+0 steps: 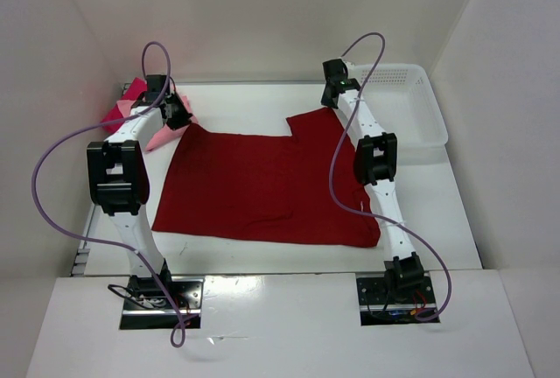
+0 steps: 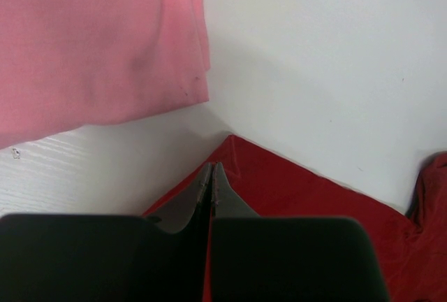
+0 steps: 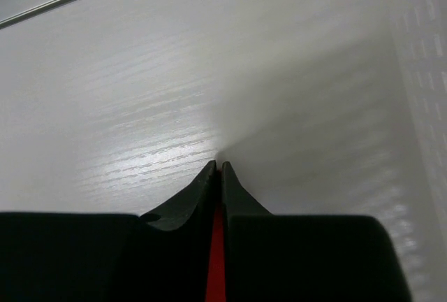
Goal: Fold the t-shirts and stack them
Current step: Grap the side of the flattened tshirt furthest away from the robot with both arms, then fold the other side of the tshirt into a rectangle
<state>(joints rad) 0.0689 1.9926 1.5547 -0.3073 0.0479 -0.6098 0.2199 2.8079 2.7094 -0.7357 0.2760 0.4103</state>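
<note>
Two far corners of the dark red t-shirt [image 1: 262,190] sit pinched in the closed left fingers [image 2: 190,203] and right fingers [image 3: 192,200]; its body spreads nearward, long axis left-right.

Left end effector [image 2: 211,170] and right end effector [image 3: 218,166] both stretch far forward, jaws pinched together
</note>
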